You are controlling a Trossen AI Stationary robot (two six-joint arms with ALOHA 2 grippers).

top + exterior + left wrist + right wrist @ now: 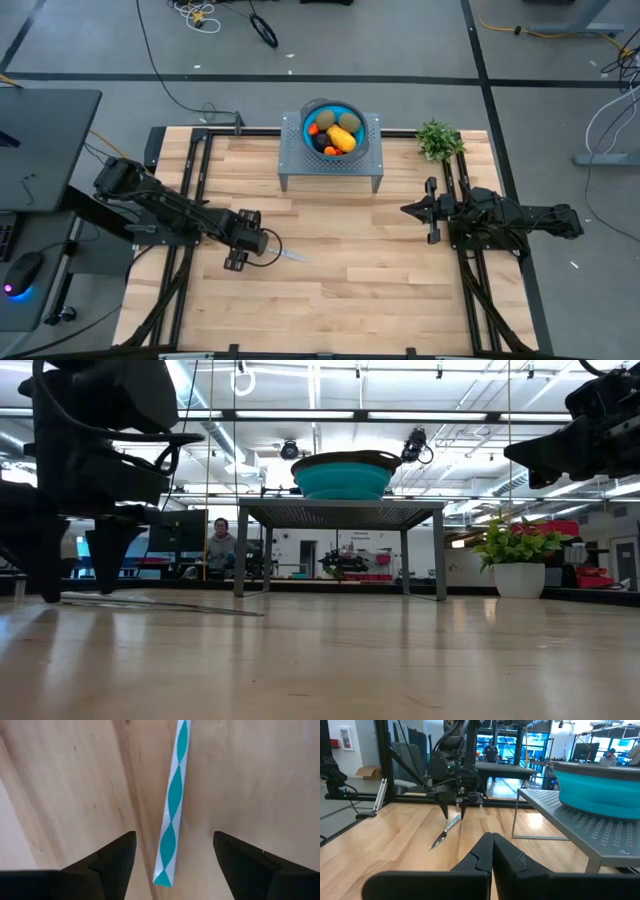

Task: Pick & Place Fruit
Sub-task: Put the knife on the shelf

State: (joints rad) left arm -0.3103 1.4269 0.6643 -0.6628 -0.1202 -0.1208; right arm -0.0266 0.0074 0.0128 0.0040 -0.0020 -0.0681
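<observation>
Left gripper (246,240) hangs wide open, empty, straddling the teal-patterned knife handle; the fruit (337,133) sits far off in the blue bowl (306,116) on the rack, nearer the shut right gripper (412,210)

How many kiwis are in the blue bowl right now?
2. One kiwi sits at the bowl's back left, the other kiwi at back right; more could hide underneath.

The dark left gripper (262,245) hangs low over the table's left half, fingers (115,857) spread wide apart. The dark right gripper (408,210) waits raised on the right, fingers pressed together.
</observation>
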